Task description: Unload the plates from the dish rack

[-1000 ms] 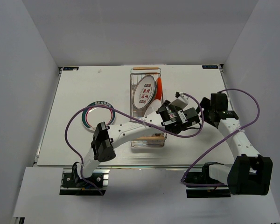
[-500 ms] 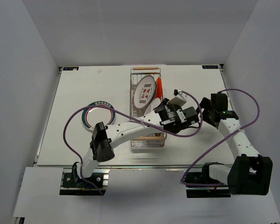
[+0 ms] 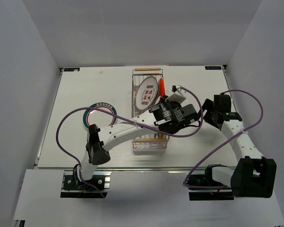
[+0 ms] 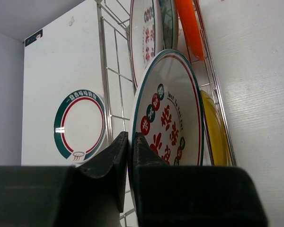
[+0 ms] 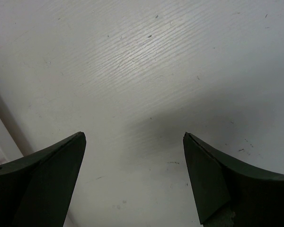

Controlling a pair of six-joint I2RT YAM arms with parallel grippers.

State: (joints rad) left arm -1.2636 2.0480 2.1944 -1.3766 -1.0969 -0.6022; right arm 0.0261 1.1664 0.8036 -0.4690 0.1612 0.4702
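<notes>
Silver wire forms the dish rack [image 3: 149, 144], seen from above with a wooden bar at each short end. A white plate with red marks [image 3: 147, 92] and an orange plate [image 3: 162, 86] are stood on edge at the rack's far end. A ringed plate [image 3: 98, 117] is laid flat left of the rack. The left gripper [image 3: 161, 100] is set over the rack's right side, and the right gripper [image 3: 209, 112] is held well right of the rack.

At the left wrist, a green-rimmed plate [image 4: 165, 118] printed with red characters is stood upright in the rack, with a yellow plate [image 4: 217, 135] just beside it. Its lower rim is clamped between the closed fingers [image 4: 118, 156].

At the right wrist, the fingers [image 5: 47, 165] are spread wide over the table [image 5: 146, 71].
</notes>
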